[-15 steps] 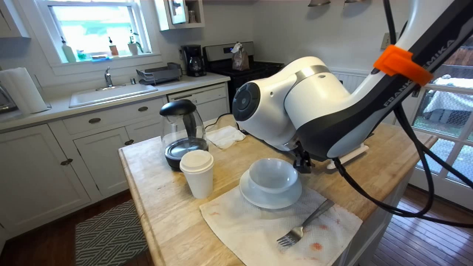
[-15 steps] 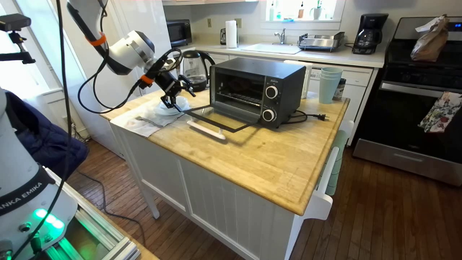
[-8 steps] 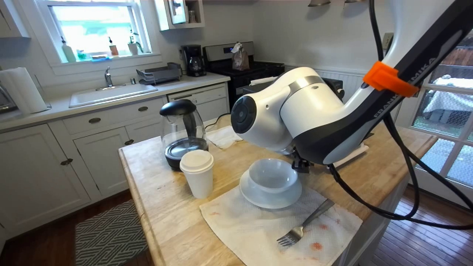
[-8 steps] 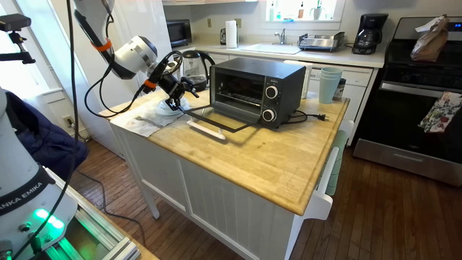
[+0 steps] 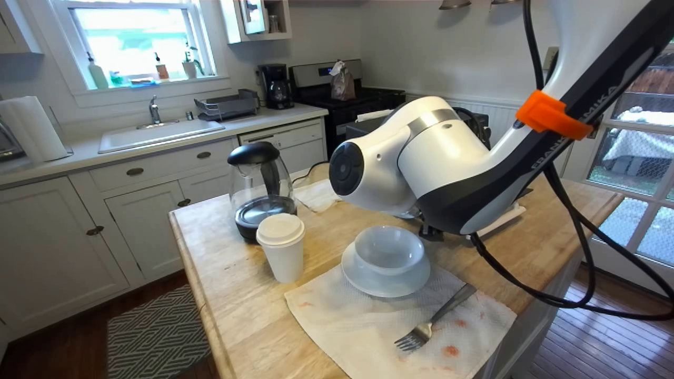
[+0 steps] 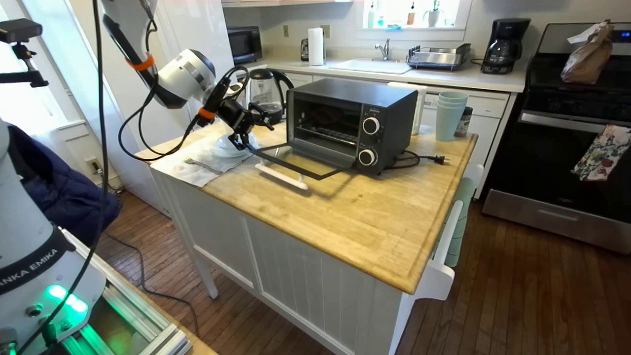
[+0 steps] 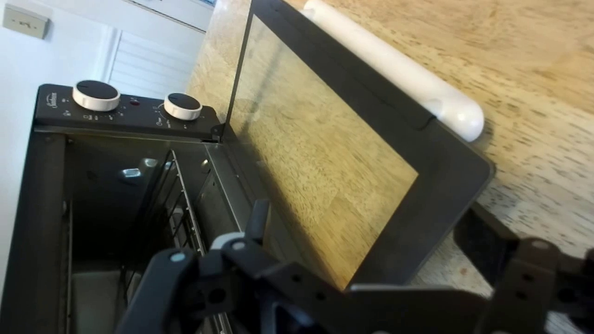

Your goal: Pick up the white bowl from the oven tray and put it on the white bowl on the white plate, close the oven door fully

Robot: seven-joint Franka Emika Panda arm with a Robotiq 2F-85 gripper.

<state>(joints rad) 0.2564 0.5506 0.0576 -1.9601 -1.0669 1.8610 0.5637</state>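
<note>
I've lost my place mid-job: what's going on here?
The white robot arm has its open black tool apparently straddling a side edge of the lowered, black-framed glass oven door; contact isn't clear. Closing it may well be next. On the round white plate is a round white bowl; whether another is nested with it, I can't tell.

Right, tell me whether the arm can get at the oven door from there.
Likely yes: the open gripper sits right beside a corner of the lowered oven door, and nothing visible stands between them. Whether they touch, I can't tell.
</note>
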